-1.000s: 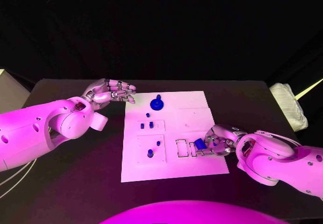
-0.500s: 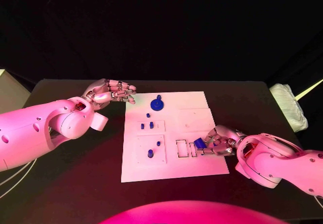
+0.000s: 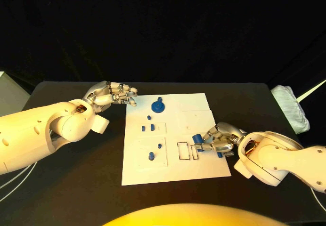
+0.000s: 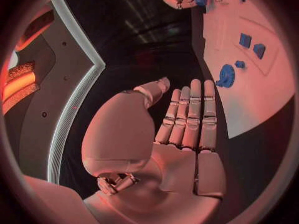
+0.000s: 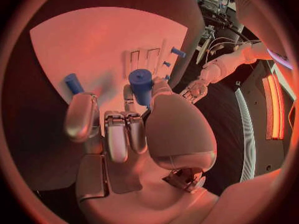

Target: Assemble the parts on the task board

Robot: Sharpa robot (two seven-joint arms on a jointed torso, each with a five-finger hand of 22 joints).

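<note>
Right robot hand (image 3: 216, 142) pinches a small blue peg (image 5: 141, 83), lower right of the task board (image 3: 178, 167); it looks light, rigid, slick, best held by its sides. Left robot hand (image 3: 110, 94) idles, released.

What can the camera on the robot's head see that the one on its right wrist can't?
Head view alone: the blue gear-shaped part at the white task board's far end, and a folded white cloth at the black table's edge. Right wrist view alone: the right hand's palm close up. Both: that hand holding a blue cylinder part, and the left hand.
</note>
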